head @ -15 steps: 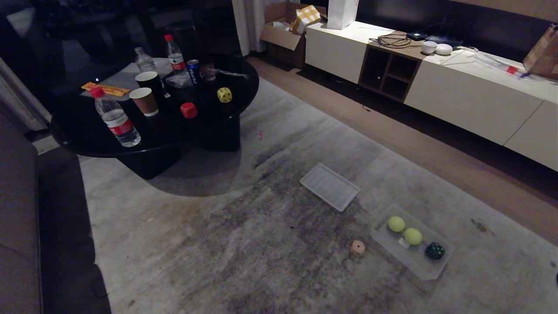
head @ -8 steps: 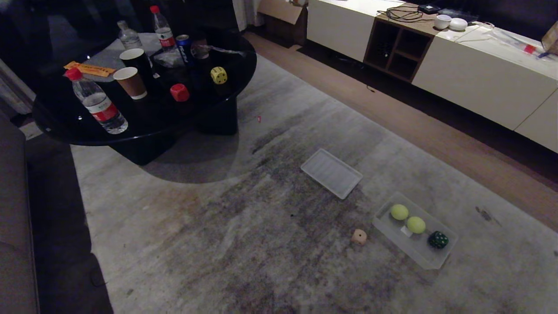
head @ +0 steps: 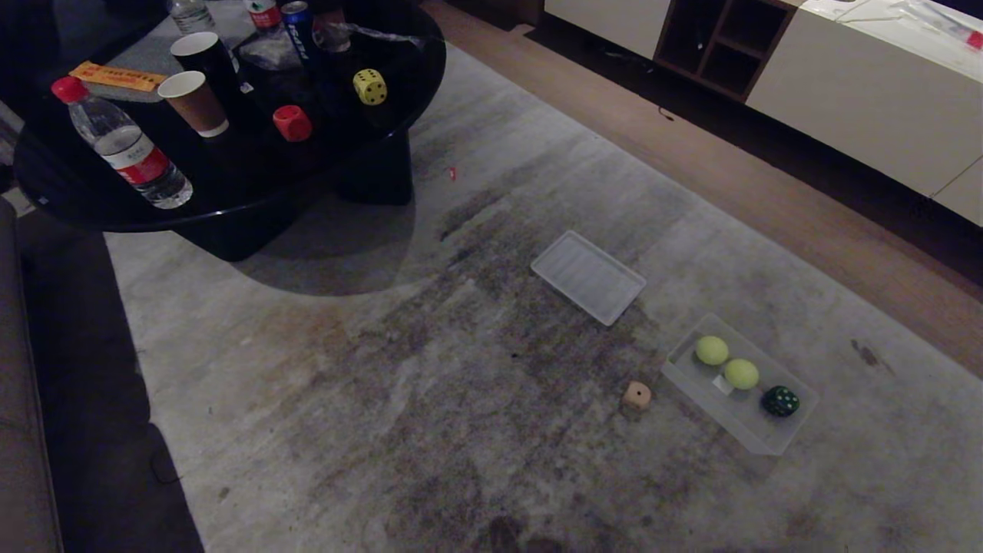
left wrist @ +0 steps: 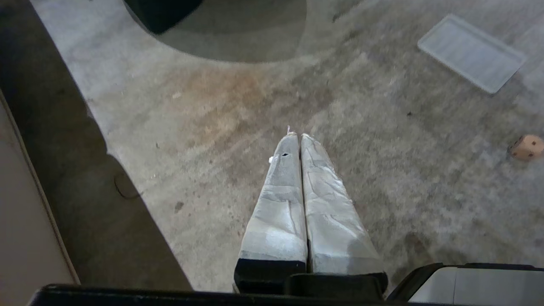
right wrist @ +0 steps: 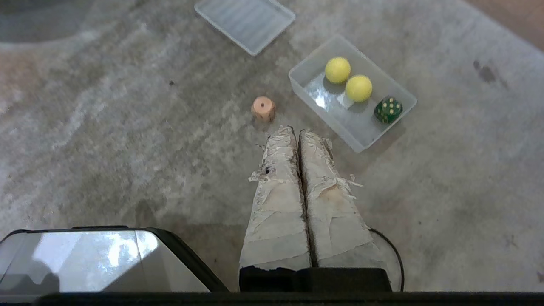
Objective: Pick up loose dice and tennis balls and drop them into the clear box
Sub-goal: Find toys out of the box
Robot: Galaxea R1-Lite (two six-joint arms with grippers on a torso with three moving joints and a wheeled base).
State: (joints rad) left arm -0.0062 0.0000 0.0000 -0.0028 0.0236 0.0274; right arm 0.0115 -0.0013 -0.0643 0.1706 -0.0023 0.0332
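Right wrist view shows the right gripper (right wrist: 297, 131) closed and empty above the rug near the pinkish-beige die (right wrist: 263, 108) and the clear box (right wrist: 340, 123), the left gripper (left wrist: 296, 136) likewise closed.

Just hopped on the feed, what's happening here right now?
Nothing is being handled: the left hand and right hand are both shut and empty above the rug. The clear box already holds two tennis balls and the green die. The pinkish die lies beside it; the red die and yellow die sit on the black table.
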